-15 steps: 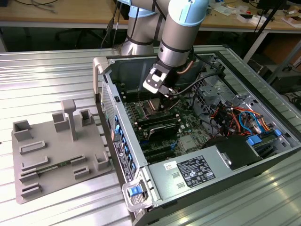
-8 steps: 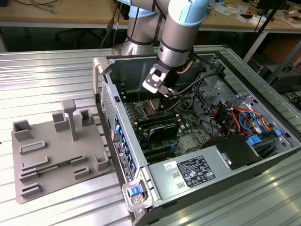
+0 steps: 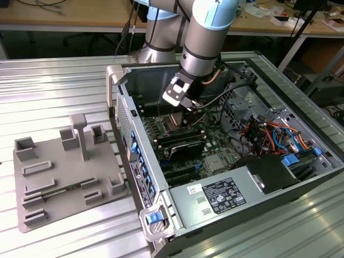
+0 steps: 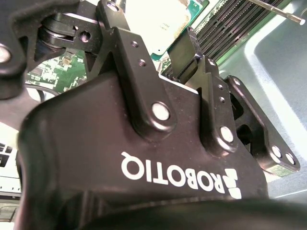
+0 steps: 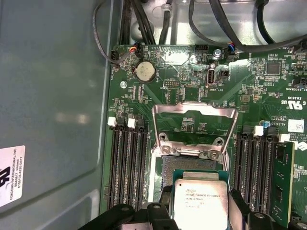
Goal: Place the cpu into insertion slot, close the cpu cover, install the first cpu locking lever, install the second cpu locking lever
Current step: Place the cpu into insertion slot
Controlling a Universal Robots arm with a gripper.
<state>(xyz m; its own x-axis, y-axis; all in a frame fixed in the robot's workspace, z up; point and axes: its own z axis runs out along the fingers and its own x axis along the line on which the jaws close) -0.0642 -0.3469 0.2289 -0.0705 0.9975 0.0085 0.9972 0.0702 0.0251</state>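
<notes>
Black gripper [image 5: 201, 207], angled down inside the case [image 3: 135, 141], clamps the cpu [image 5: 200, 197] above the insertion slot [image 5: 169, 165].

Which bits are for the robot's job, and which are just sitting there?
For the job: cpu, gripped by the end effector; insertion slot; cpu cover, flipped open.

Just lying about: memory slots, round battery, grey tray, coloured cables.

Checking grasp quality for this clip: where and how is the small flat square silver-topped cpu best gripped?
Likely two opposite side edges, approached from above. The flat square silver-topped cpu sits level and thin, so only its straight edges give parallel faces. The black gripper clamps it so over the dark square insertion slot.
</notes>
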